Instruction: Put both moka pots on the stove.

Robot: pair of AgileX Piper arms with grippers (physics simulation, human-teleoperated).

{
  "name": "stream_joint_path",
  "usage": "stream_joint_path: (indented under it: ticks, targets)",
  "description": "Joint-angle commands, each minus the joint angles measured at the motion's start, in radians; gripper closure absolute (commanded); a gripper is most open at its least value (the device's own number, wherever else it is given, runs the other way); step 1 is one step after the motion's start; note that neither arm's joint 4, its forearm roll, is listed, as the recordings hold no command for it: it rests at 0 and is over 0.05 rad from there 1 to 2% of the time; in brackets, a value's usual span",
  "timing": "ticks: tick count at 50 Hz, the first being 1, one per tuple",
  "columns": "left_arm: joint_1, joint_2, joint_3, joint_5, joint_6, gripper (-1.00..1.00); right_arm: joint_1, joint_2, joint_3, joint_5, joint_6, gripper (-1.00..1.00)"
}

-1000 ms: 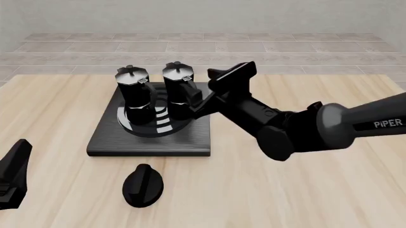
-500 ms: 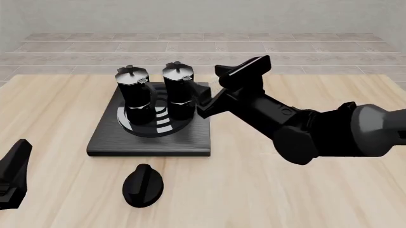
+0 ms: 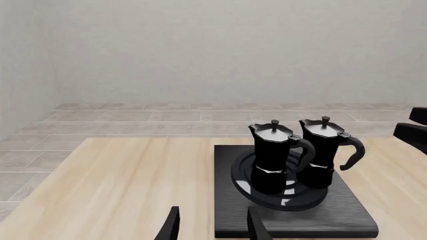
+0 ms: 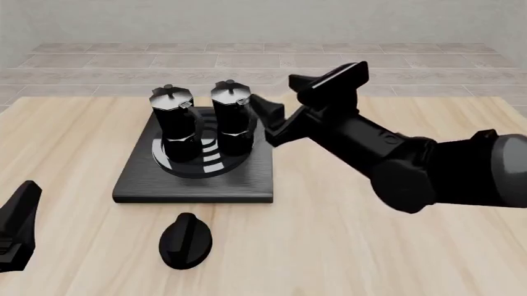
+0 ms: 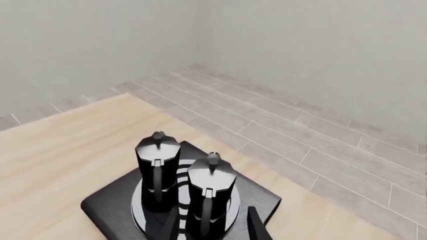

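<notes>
Two black moka pots stand upright side by side on the round burner of the black stove: the left moka pot and the right moka pot. My right gripper hovers open just right of the right pot, apart from its handle and holding nothing. In the right wrist view its fingers frame the nearer pot, with the other pot behind. My left gripper rests open at the near left edge. From its wrist view both pots stand on the stove.
A low round black knob with a ridge lies on the wooden table in front of the stove. The right arm stretches across the table's right half. A tiled floor and a grey wall lie beyond the far edge.
The right gripper has drawn back to the right and upward, away from the right pot's handle. Both pots and the left gripper have stayed put.
</notes>
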Motion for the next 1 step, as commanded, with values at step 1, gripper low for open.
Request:
stream_joint_path:
  ticks: [1]
  targets:
    - [0.000, 0.000, 0.000, 0.000, 0.000, -1.00, -0.003, -0.043, 0.009, 0.023, 0.002, -1.00]
